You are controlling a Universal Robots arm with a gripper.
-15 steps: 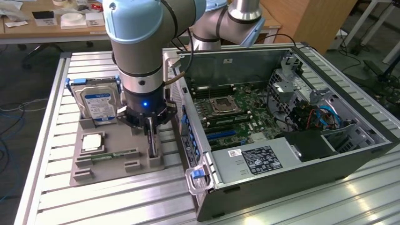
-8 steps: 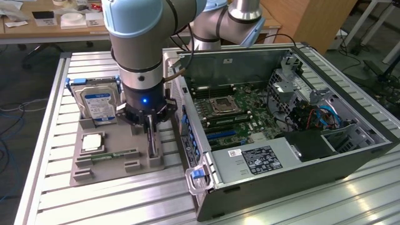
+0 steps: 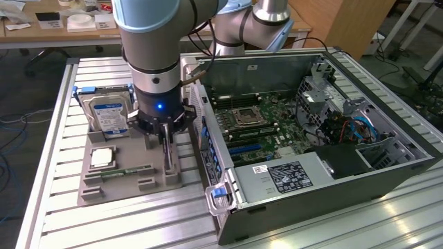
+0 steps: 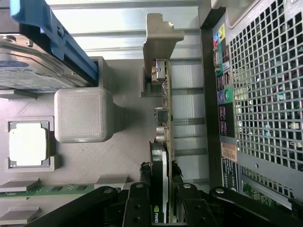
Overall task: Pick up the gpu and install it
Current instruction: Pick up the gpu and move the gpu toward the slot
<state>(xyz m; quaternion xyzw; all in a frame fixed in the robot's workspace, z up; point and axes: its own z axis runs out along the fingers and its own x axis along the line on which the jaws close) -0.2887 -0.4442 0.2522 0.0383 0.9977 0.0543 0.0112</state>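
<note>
2 black fingers (image 4: 142, 194) of the gripper (image 3: 166, 139) are clamped on the thin, dark, silver-bracketed gpu (image 4: 164, 113). The card stands on edge in the grey plastic holder tray (image 3: 93, 187), along the tray's edge nearest the open black computer case (image 3: 332, 176).

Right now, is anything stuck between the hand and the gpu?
No, nothing visible is in the way. The hand is closed right on the gpu, one finger on each side. The gpu stands on its edge in the grey holder, next to the case.
</note>
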